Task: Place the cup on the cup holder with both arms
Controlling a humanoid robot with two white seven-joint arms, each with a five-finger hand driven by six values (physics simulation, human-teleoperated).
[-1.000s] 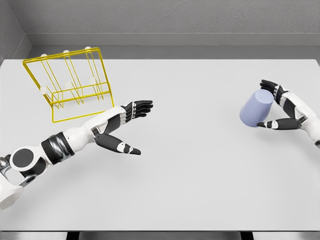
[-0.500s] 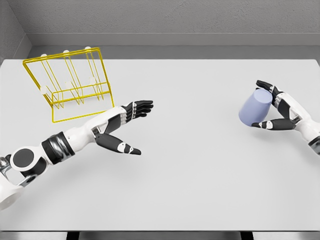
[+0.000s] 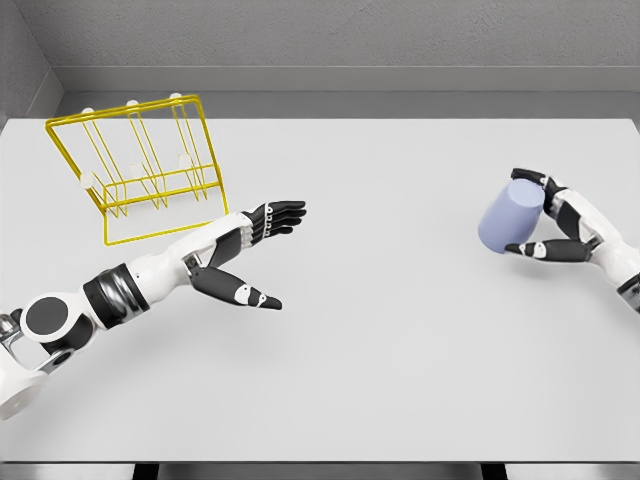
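Little has shifted over the past second: the right hand [image 3: 552, 222] and its lavender cup [image 3: 511, 220] sit slightly left of where they were, at the right of the frame. Fingers curl over the cup's top while the thumb lies near its base, closing around it as it stands on the white table [image 3: 400, 330]. At left centre, the left hand [image 3: 248, 258] is unchanged, extended flat, fingers straight and thumb splayed, holding nothing. The yellow wire cup holder [image 3: 140, 165] stands at upper left, just beyond that hand.
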